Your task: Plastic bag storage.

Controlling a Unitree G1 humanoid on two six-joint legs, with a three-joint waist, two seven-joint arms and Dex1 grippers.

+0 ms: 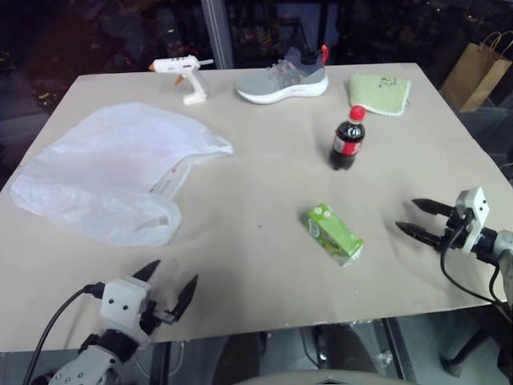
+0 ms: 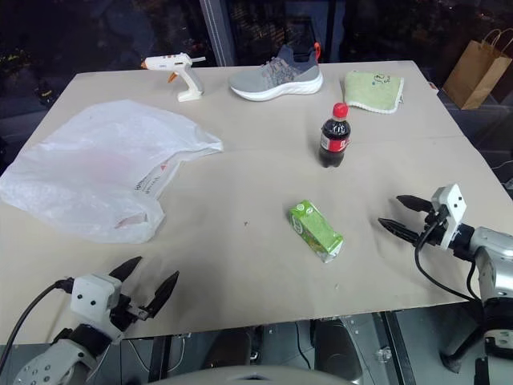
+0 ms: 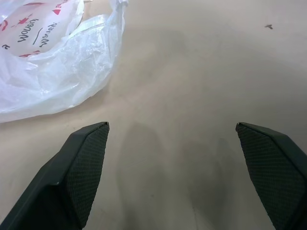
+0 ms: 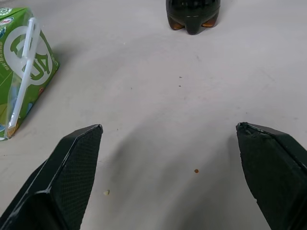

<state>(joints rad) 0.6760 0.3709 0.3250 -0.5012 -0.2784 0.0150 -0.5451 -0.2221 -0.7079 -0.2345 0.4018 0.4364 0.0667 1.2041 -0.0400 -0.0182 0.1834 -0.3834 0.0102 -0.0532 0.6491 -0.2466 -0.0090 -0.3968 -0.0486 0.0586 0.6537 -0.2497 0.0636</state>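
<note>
Red print on plastic bag (image 3: 53,57) unreadable; left end effector (image 1: 167,290), right end effector (image 1: 422,218) wide.

Beige table (image 1: 264,265); dark glass wall behind, vertical metal frame post (image 1: 216,32); brown paper bag (image 1: 477,72) on floor.

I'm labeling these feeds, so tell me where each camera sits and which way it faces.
Left and right eye: on the head, looking forward and down at the table; both grippers show, left gripper, right gripper.
Left wrist: faces the plastic bag between open fingers.
Right wrist: faces the juice carton and cola bottle.
</note>
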